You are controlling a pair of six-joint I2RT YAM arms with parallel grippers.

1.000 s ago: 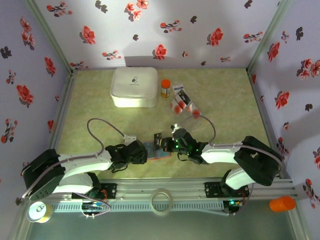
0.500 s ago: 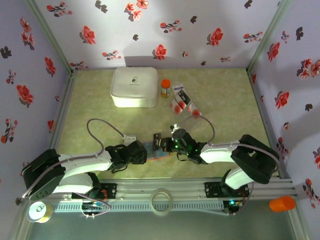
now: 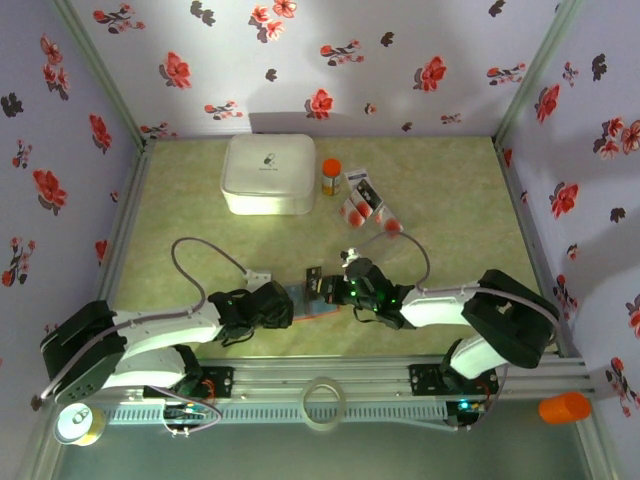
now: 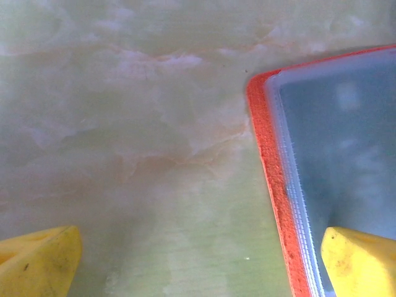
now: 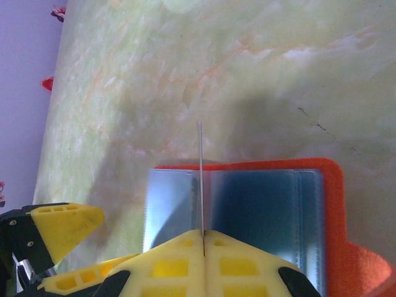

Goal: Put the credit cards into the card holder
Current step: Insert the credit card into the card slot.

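Since the card holder (image 5: 247, 204) lies open on the table (image 3: 450, 200), close to the near edge and between the two arms, its light blue inside faces up. Its orange-red cover shows along some edges of the blue.

One card (image 5: 200, 173) stands on its thin edge right over the blue part. I cannot tell if its tip touches the holder yet. The right gripper (image 5: 203, 238) is pinched tight on this card, with both yellow tips pressed against its flat sides.

The left gripper (image 4: 198, 263) is spread wide and holds nothing. One of its fingers (image 4: 359, 263) sits over the left edge of the blue inside, and the other is out over the bare table. I cannot tell if it is pressing down.

The other cards (image 3: 362, 200) lie in a small bunch far back on the table. They are just right of a little bottle (image 3: 330, 176) with an orange cap, and that stands beside a big white box (image 3: 267, 173).

I think the step now is to slide this card into a pocket. To do it well, the right arm should tip the card so it lies almost flat. Then it should find the mouth of a pocket and push slowly. The left finger should hold the holder down so it does not slip away. The right gripper should let go only when most of the card is inside.
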